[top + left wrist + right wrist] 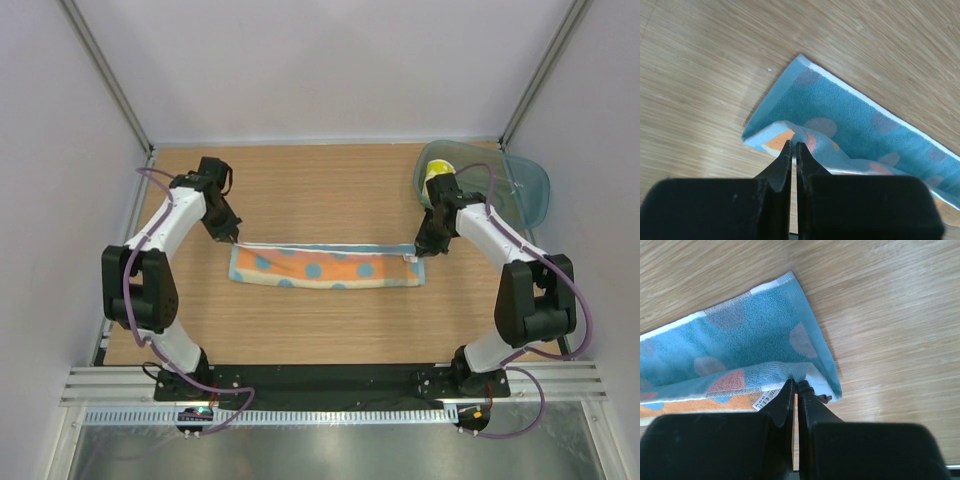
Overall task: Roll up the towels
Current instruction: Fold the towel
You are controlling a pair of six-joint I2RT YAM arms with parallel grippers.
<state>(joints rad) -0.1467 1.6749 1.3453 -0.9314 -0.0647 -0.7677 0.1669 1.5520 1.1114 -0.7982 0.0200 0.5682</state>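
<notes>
A blue and orange dotted towel [325, 265] lies folded as a long strip across the middle of the table. My left gripper [233, 240] is shut on the towel's far left corner, pinching a fold of the towel [840, 120] at its fingertips. My right gripper [419, 251] is shut on the far right corner, pinching the towel [740, 340] next to a barcode label [766, 399]. Both corners are lifted slightly and the far edge is stretched straight between the two grippers.
A clear teal tub [520, 185] with a yellow object [436, 170] in it stands at the back right corner, just behind my right arm. White walls with metal posts enclose the wooden table [330, 190].
</notes>
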